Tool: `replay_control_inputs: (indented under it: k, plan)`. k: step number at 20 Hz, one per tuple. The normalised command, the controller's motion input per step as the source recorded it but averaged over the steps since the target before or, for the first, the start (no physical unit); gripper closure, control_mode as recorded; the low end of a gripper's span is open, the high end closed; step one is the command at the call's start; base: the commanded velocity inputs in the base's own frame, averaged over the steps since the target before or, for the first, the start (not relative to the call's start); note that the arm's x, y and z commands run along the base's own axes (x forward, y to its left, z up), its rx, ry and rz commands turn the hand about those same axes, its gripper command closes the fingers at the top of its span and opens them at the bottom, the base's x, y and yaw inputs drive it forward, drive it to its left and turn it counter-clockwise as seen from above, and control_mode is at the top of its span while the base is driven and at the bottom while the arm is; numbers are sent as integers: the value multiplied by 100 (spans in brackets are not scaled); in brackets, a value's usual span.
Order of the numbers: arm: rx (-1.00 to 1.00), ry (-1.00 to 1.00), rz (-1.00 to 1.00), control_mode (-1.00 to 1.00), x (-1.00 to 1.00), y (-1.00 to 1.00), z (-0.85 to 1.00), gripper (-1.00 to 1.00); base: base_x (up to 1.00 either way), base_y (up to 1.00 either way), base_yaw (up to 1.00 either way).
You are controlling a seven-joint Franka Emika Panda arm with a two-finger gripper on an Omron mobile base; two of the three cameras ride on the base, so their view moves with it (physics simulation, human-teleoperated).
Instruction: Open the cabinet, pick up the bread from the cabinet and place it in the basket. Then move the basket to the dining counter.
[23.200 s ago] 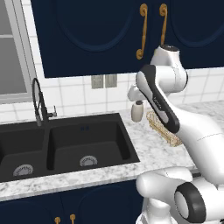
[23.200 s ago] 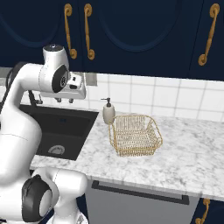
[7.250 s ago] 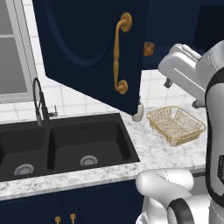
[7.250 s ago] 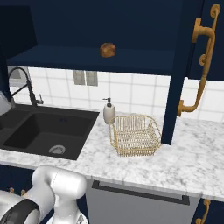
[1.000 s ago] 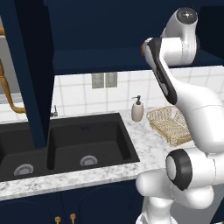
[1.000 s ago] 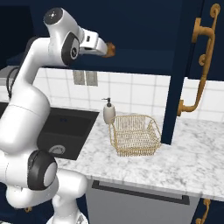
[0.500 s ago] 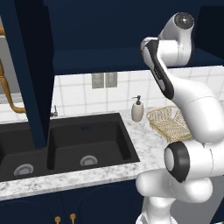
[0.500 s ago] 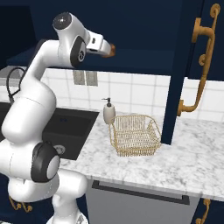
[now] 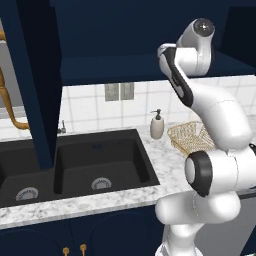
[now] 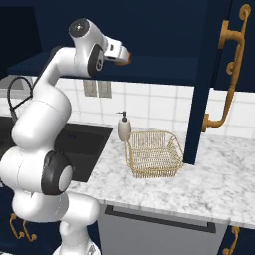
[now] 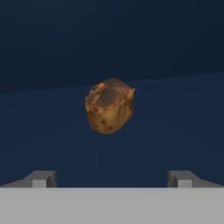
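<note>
The navy wall cabinet (image 10: 164, 35) stands open, its doors swung out to both sides. On its shelf lies the bread (image 11: 109, 106), a small brown roll, also seen as a brown tip (image 10: 125, 59) just past my hand. My gripper (image 11: 111, 179) is open inside the cabinet, its fingertips (image 11: 41, 178) wide apart and short of the bread, which sits centred ahead of them, untouched. The golden wire basket (image 10: 152, 153) rests empty on the marble counter below, and shows behind my arm (image 9: 187, 136). The dining counter is out of view.
The right cabinet door (image 10: 206, 79) with its brass handle (image 10: 226, 74) hangs open above the basket's right side. The left door (image 9: 37, 75) hangs over the black sink (image 9: 75, 165). A soap dispenser (image 10: 124, 128) stands beside the basket.
My hand has moved a little further into the cabinet toward the bread. The gripper stays open; basket and doors have not moved.
</note>
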Motion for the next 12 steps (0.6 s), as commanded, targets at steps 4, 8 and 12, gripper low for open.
replay_control_inputs:
  k: [4,8,12]
  plan:
    - [0,1,1,-100,42,-1,1,-100,0,0,0]
    - [0,8,0,-100,52,-12,7,-100,0,0,0]
    - [0,6,0,-100,36,-4,7,-100,0,0,0]
